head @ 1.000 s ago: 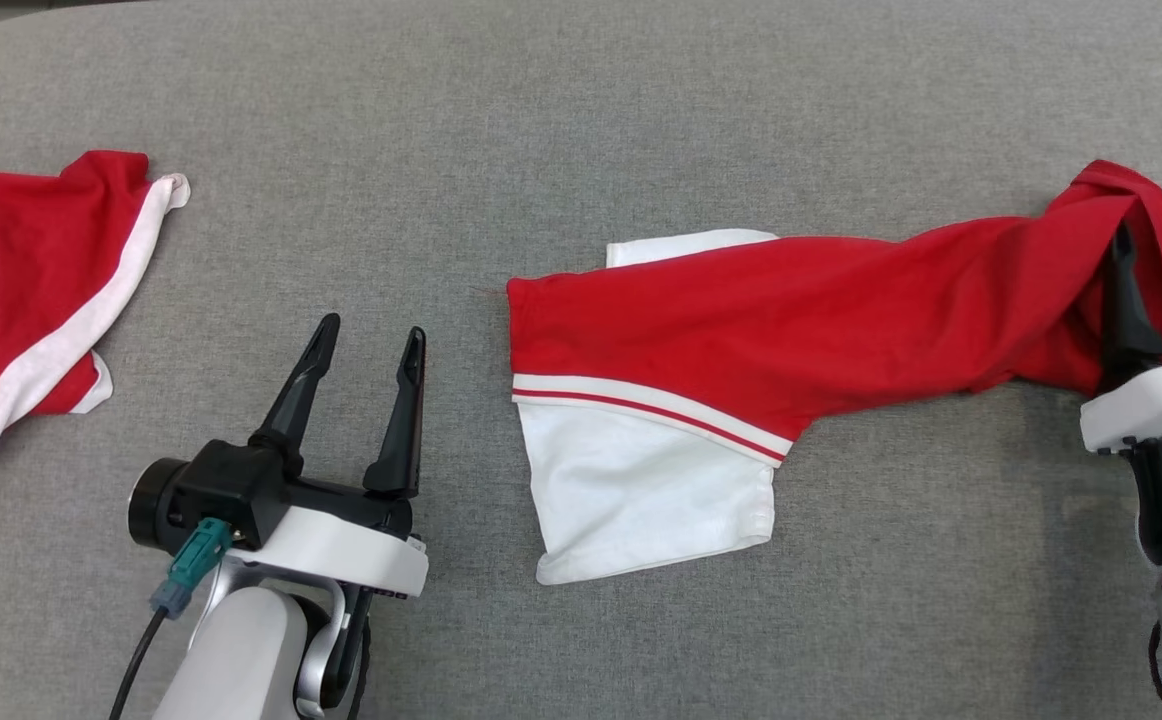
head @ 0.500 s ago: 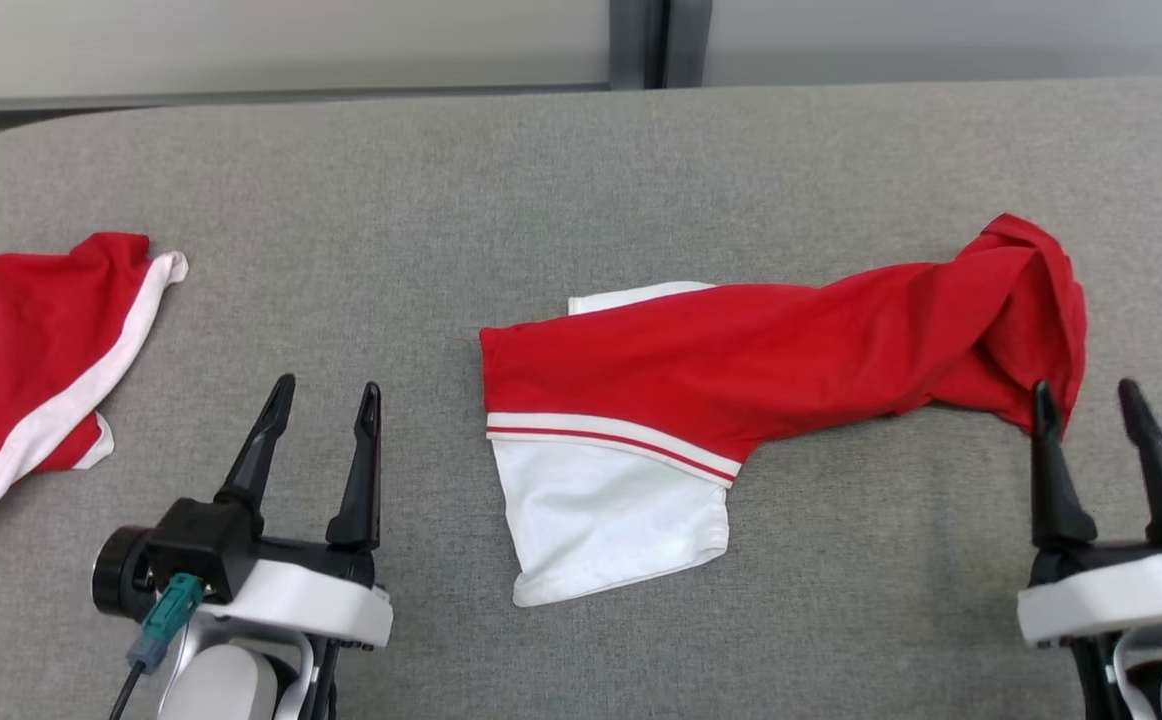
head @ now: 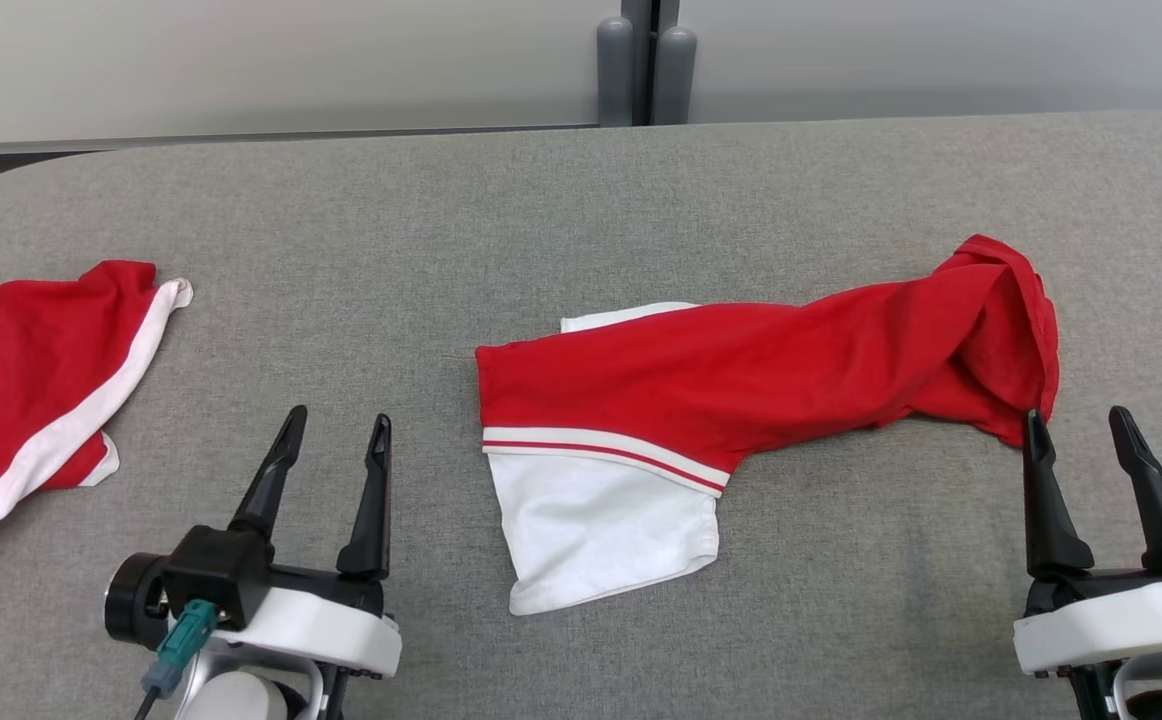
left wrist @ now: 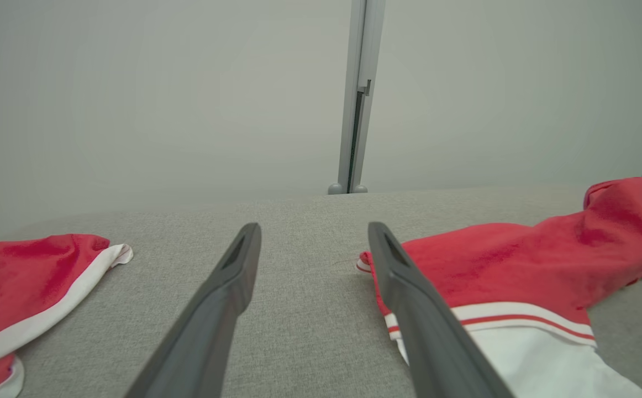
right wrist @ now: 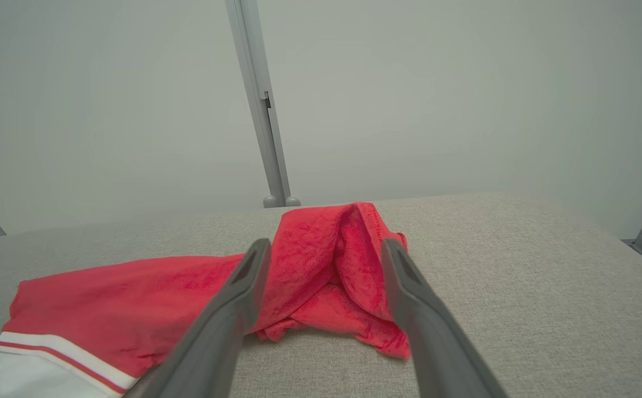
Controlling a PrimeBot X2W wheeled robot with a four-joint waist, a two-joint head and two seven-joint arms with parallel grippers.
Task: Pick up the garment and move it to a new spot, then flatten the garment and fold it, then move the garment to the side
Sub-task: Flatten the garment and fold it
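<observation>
Both left fingers [head: 271,475] and right fingers [head: 1046,500] gape (empty), flanking the garment [head: 741,380].

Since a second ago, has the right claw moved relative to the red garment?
Yes. The right claw has pulled back toward the robot, off the bunched end of the garment.

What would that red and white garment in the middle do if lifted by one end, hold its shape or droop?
Probably droop: the garment lies in soft folds, its right end crumpled, so it looks floppy. It seems thin and light, its white part lying nearly flat. Pushed across the grey cloth-covered table, it would likely bunch rather than slide.
</observation>
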